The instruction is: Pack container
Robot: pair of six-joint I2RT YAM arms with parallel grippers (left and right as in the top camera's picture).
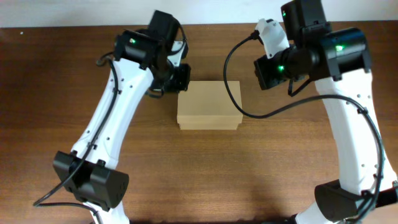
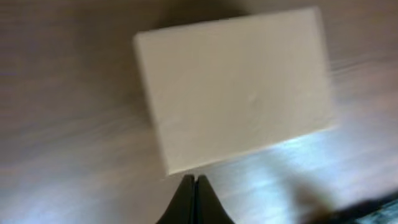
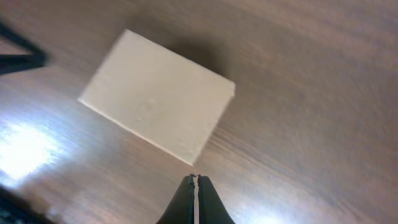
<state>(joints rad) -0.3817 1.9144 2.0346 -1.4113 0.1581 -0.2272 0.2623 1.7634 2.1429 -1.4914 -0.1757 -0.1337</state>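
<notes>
Container (image 1: 209, 104) with lid closed on the table (image 1: 37, 124), my left gripper (image 2: 194, 179) pinched closed and empty near its edge, my right gripper (image 3: 195, 179) closed too, holding nothing

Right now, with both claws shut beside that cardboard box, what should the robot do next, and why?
Probably open the left gripper and ease it to the container to raise its top. The container lies closed, and that gripper and the right gripper are both shut, holding nothing.
</notes>
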